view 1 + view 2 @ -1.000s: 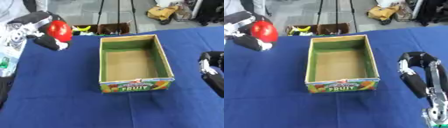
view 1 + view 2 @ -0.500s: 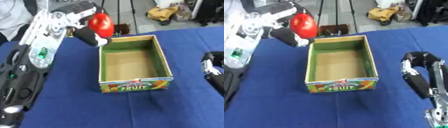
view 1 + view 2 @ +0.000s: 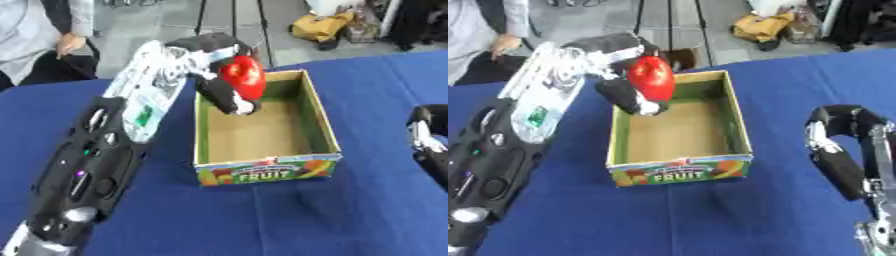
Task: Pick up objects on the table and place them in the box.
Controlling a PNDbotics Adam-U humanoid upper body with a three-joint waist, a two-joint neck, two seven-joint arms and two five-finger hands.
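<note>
A red, rounded fruit-like object is held in my left hand, whose fingers curl round it. The hand hovers over the far left part of the open cardboard box, which has a green inner rim, a brown floor and a "FRUIT" label on its front. My left arm stretches in from the lower left. At the right edge my right hand rests idle beside the box, with its fingers curled and nothing in them.
A blue cloth covers the table. Beyond the far edge are tripod legs, bags on the floor and a person sitting at the upper left. The box floor looks bare.
My left hand has carried the red object rightward from the far left of the table to above the box. The camera view is practically unchanged. The right hand has stayed put.
</note>
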